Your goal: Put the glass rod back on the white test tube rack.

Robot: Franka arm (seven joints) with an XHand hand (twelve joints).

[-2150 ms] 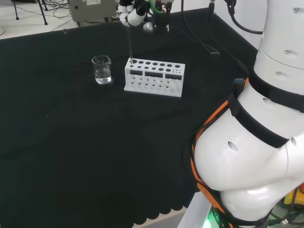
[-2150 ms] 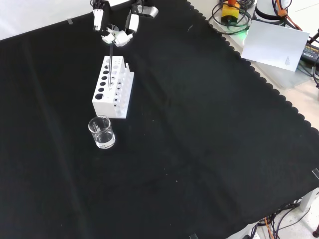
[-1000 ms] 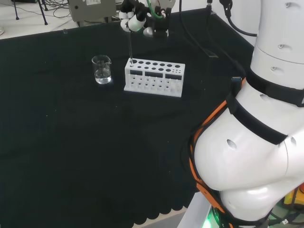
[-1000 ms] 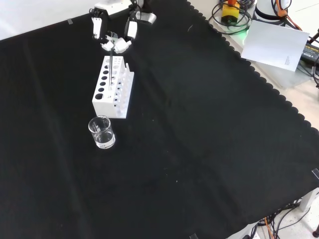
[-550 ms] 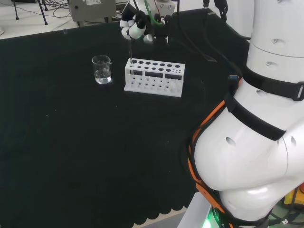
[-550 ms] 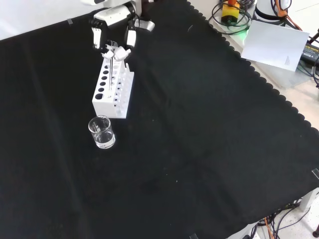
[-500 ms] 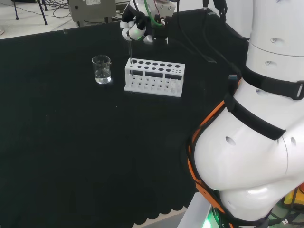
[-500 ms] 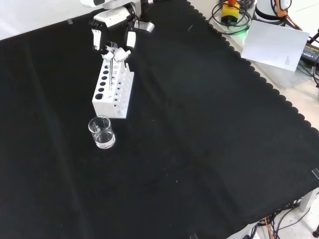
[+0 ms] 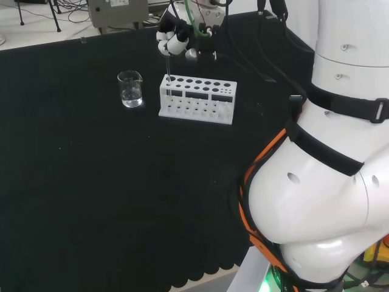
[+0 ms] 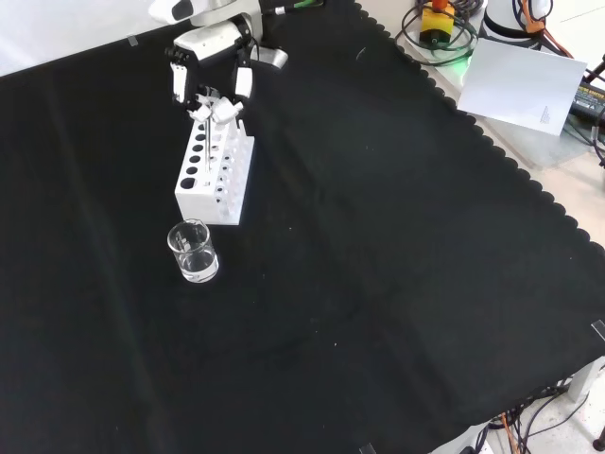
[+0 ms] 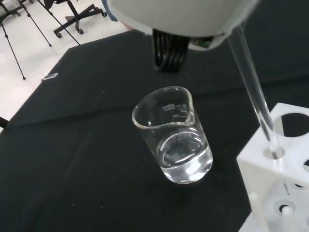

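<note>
the black and white robot hand [image 9: 176,38], fingers pinched on the top of the thin clear glass rod [image 11: 253,88], hangs directly above the white plastic test tube rack [image 9: 197,98], the rod near upright, its lower end inside the rack's end hole nearest the small clear glass beaker [image 9: 130,89].

Glass rod lowered into the end hole of the white test tube rack

The glass rod [image 11: 252,82] is clear, thin and straight; it is held nearly upright, slightly tilted, with its lower end inside a corner hole of the white test tube rack [image 9: 197,99]; the rack is a white block with two rows of round holes, standing flat on the cloth; in the head view the rod [image 9: 166,67] is seen at the rack's left end, the end nearest the beaker [image 9: 130,89]; its upper end is pinched by the hand [image 9: 176,35].
</note>
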